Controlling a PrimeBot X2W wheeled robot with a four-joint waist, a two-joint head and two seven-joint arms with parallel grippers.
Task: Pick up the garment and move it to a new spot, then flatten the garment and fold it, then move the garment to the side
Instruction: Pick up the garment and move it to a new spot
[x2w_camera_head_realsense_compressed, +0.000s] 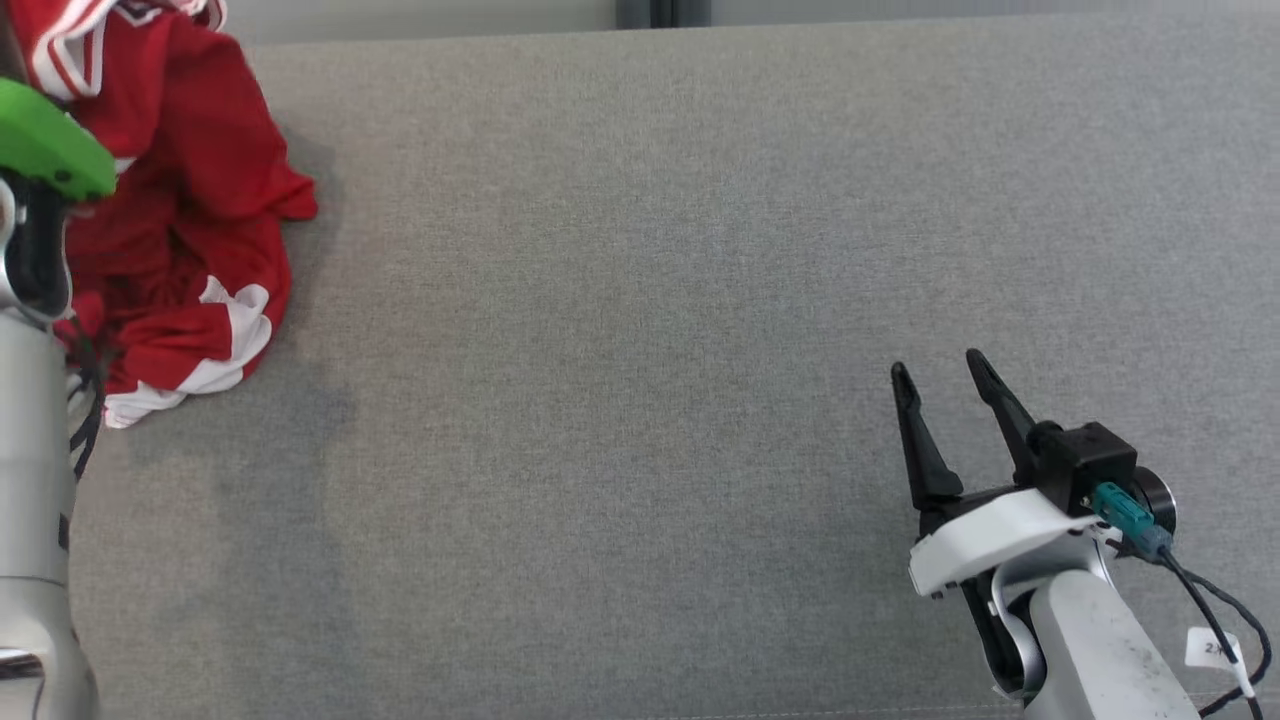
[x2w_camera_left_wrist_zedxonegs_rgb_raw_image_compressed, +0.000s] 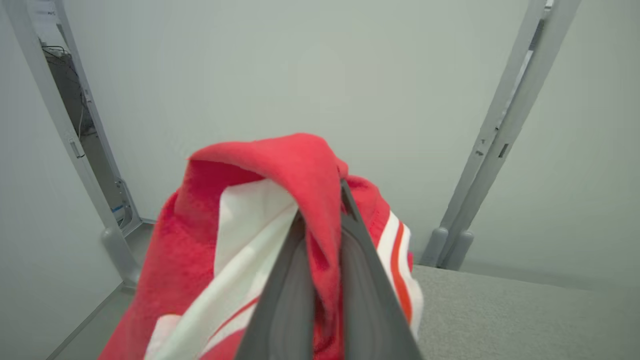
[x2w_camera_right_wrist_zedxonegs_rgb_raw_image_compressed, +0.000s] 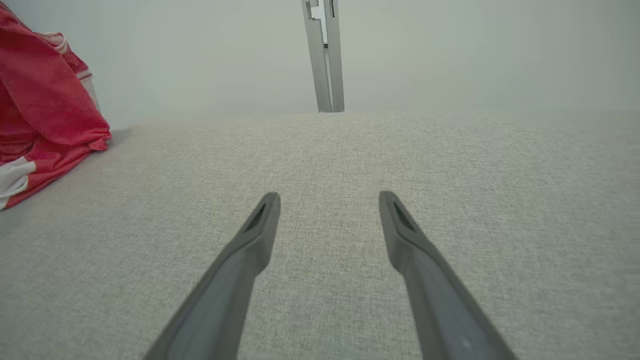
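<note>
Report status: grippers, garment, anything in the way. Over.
Left gripper shut on the red-and-white garment. Right gripper open, empty, over the grey tabletop. Garment bunched at the tabletop's left side. No obstruction seen.

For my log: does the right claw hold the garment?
No, the right claw is open above the grey surface, apart from the garment.

Grey fabric surface (x2w_camera_head_realsense_compressed: 640, 300), pale wall (x2w_camera_left_wrist_zedxonegs_rgb_raw_image_compressed: 300, 60) behind (grey metal posts (x2w_camera_right_wrist_zedxonegs_rgb_raw_image_compressed: 325, 60)).
</note>
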